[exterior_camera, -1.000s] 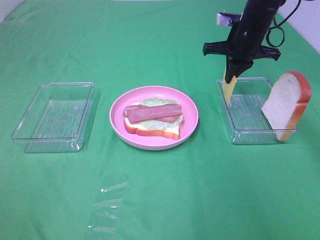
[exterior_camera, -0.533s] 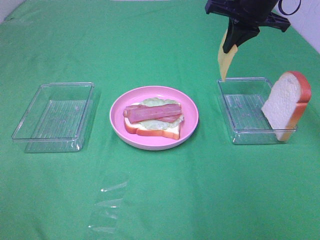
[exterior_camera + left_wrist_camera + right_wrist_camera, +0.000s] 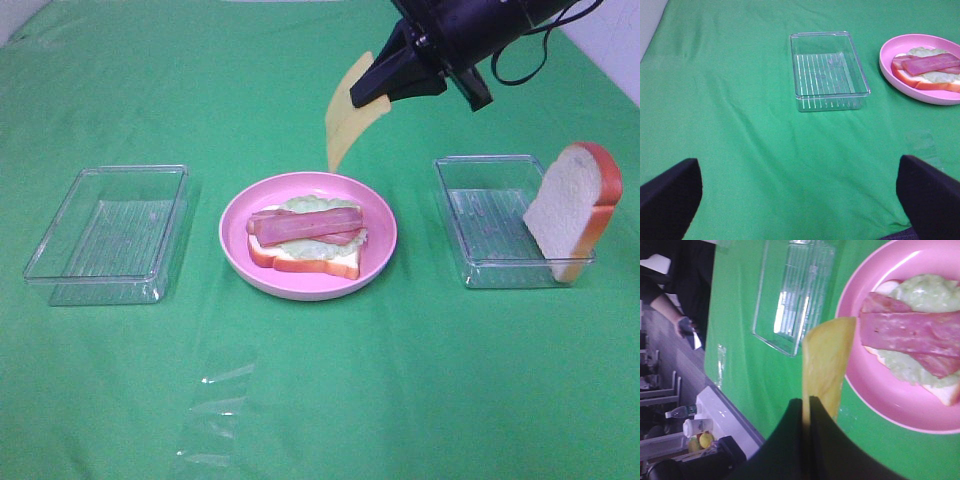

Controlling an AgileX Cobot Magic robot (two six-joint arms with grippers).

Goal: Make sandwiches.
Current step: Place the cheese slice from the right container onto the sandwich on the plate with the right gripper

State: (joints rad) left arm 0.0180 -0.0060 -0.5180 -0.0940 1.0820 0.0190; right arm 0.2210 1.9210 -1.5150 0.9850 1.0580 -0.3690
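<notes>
Right gripper [image 3: 372, 92] pinching cheese slice [image 3: 345, 122], above plate [image 3: 308, 282] w/ sandwich [image 3: 306, 240] just below.

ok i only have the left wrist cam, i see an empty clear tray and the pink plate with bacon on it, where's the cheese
Observer: The right gripper holds the cheese slice, hanging behind the pink plate.
Operator: any bread left
Observer: One bread slice leans upright in the right tray.
Operator: cheese gripped well
Observer: The right wrist view shows the jaws shut on one end of the cheese; the rest sticks out free.
</notes>
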